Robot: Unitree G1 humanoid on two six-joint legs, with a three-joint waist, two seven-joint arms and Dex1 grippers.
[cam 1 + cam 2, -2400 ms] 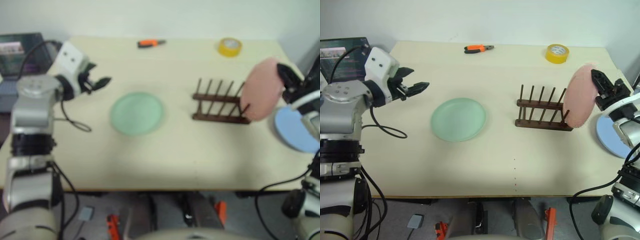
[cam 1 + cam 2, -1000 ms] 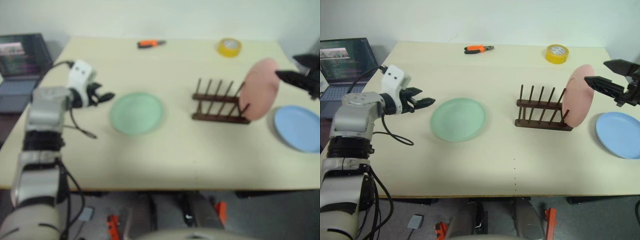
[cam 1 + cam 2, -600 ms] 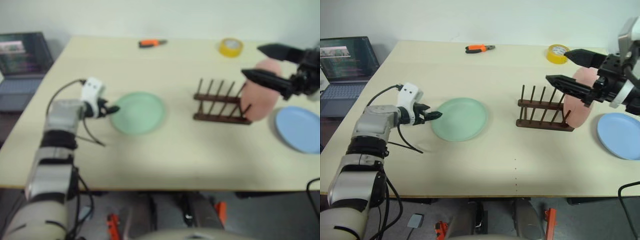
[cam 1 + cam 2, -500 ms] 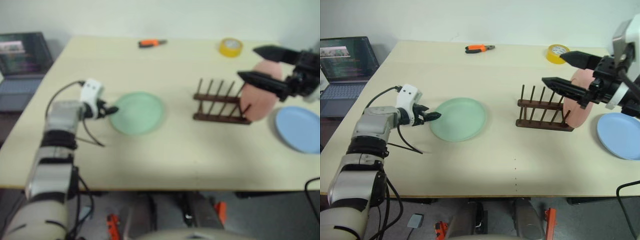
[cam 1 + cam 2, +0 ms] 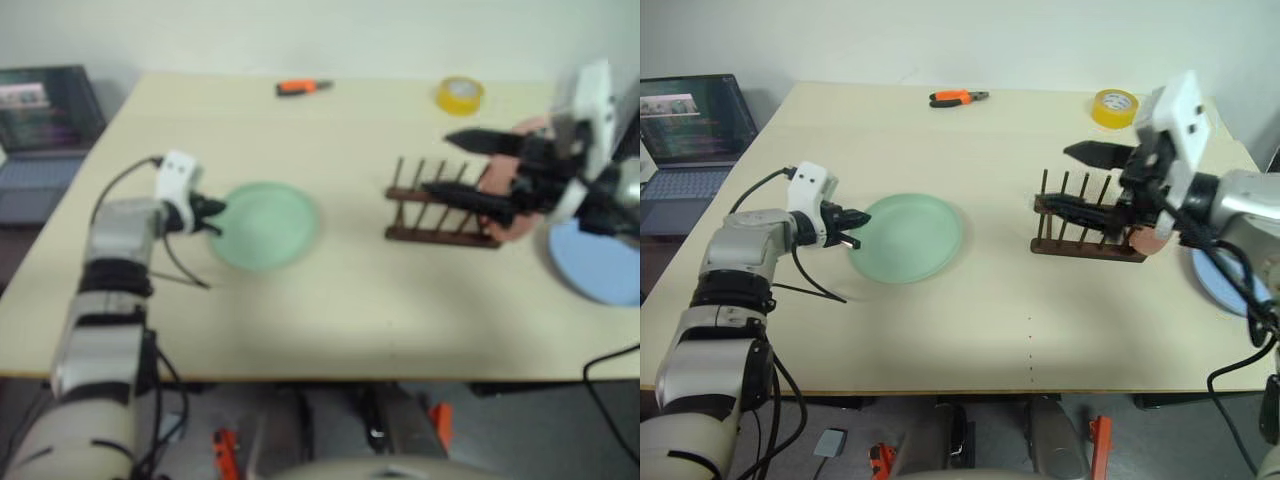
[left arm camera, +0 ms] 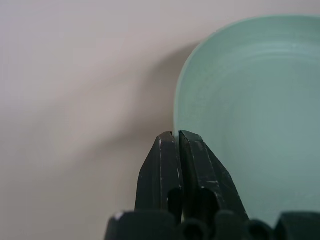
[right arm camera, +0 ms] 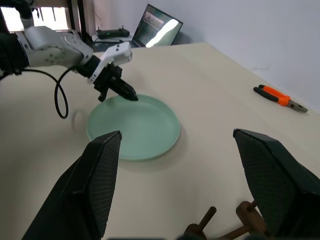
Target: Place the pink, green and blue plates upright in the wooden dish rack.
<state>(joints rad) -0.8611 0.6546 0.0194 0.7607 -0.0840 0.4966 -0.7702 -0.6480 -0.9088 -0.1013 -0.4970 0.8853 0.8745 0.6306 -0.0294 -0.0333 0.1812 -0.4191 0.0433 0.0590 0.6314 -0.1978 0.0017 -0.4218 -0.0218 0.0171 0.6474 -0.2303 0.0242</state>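
No brand names or readable writing anywhere on the plates, rack or tools; the laptop in the upper left of the frame has a lit screen, but its text is too small to make out.

The green plate sits left of centre on the table, and the left gripper has its fingers pinched tight together right on the plate's left rim. In the left wrist view the two black fingertips meet with no gap, the plate edge just at their tips. Can't tell if that rim is lifted off the table.

The wooden rack stands right of centre, pegs up. The pink plate is at the rack's right end, mostly hidden behind the right arm, so only a sliver shows. The blue plate lies flat near the right edge of the table, partly covered by that arm too.

The right gripper hangs over the rack with its fingers spread wide and nothing between them; the right wrist view has the two fingers far apart, looking across at the green plate.

Room to move: the whole front strip of the table is bare, and so is the stretch between the green plate and the rack. Along the far edge there are orange pliers and a yellow tape roll, well apart from everything else.
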